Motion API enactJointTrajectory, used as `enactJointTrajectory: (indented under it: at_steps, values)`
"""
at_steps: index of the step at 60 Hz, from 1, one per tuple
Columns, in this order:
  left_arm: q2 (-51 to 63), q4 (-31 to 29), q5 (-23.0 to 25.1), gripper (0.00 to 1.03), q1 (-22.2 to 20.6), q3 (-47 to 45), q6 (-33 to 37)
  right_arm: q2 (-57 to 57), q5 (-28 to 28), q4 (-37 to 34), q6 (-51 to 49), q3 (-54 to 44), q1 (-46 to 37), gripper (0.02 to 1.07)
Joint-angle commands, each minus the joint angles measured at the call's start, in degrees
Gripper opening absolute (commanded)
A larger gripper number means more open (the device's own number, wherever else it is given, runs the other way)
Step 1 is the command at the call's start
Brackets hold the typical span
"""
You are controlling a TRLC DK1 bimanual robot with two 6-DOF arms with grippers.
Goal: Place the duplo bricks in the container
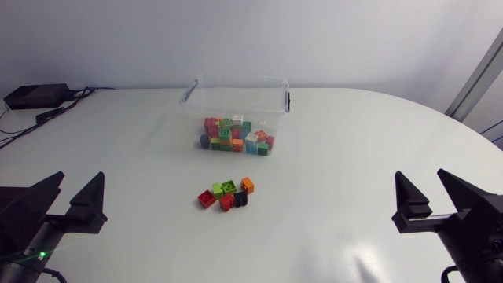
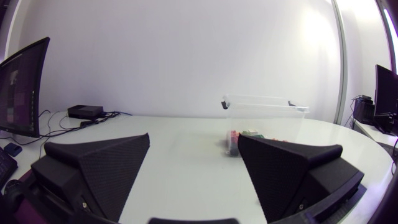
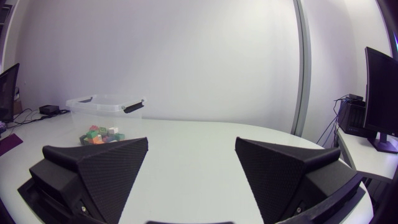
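A small cluster of loose duplo bricks (image 1: pixel 228 193), red, green, orange and dark, lies on the white table in the head view. Behind it stands a clear plastic container (image 1: pixel 271 85) holding several coloured bricks (image 1: pixel 234 134). My left gripper (image 1: pixel 71 200) rests open near the table's left front, far from the cluster. My right gripper (image 1: pixel 434 195) rests open at the right front, equally far away. The left wrist view shows the container (image 2: pixel 264 107) ahead of its open gripper (image 2: pixel 194 171). The right wrist view shows the container (image 3: pixel 102 106) ahead and off to one side of its open gripper (image 3: pixel 191 171).
A black box (image 1: pixel 33 96) with cables sits at the table's back left corner. The white table (image 1: pixel 354 157) stretches wide between both arms and the bricks.
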Motion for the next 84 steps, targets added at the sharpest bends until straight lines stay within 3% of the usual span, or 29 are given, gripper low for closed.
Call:
enactJointTrajectory:
  at_steps: [1,24,37,51,61,71,78,80,84]
  values:
    - [-0.56,-0.28,0.1,0.99,-0.61,-0.82,0.64,-0.38,-0.23,-0.58,-0.36,-1.26,0.3,1.03]
    - [-0.65,0.87,0.01,0.99,-0.52,-0.73,0.64,-0.47,-0.5,-0.14,-0.54,-1.26,0.3,1.03]
    - [2.87,-0.8,0.01,0.99,-0.08,5.86,0.11,1.55,-0.67,0.91,-0.98,3.4,0.3,1.03]
    - [26.95,-0.8,-0.52,0.97,-4.39,19.31,-0.76,28.53,-2.34,3.64,-0.89,17.64,1.01,1.03]
    - [45.23,-7.66,-2.72,0.96,-11.16,29.24,-0.5,41.89,-2.08,3.55,-0.45,24.14,3.47,1.03]
    - [63.07,-16.27,-3.16,0.96,-16.43,38.12,0.38,52.88,-2.6,-3.92,0.6,30.91,6.72,1.03]
    - [71.68,-19.26,-3.07,0.96,-19.07,42.07,8.99,59.64,-2.96,-12.01,-0.36,35.92,7.6,1.03]
    - [74.94,-20.14,-2.45,0.96,-19.95,43.48,15.23,61.05,-3.04,-13.33,-1.07,36.71,8.13,1.03]
    - [80.3,-22.07,-1.49,0.96,-20.65,45.94,15.85,63.86,-4.98,-15.96,-1.6,38.47,8.65,1.03]
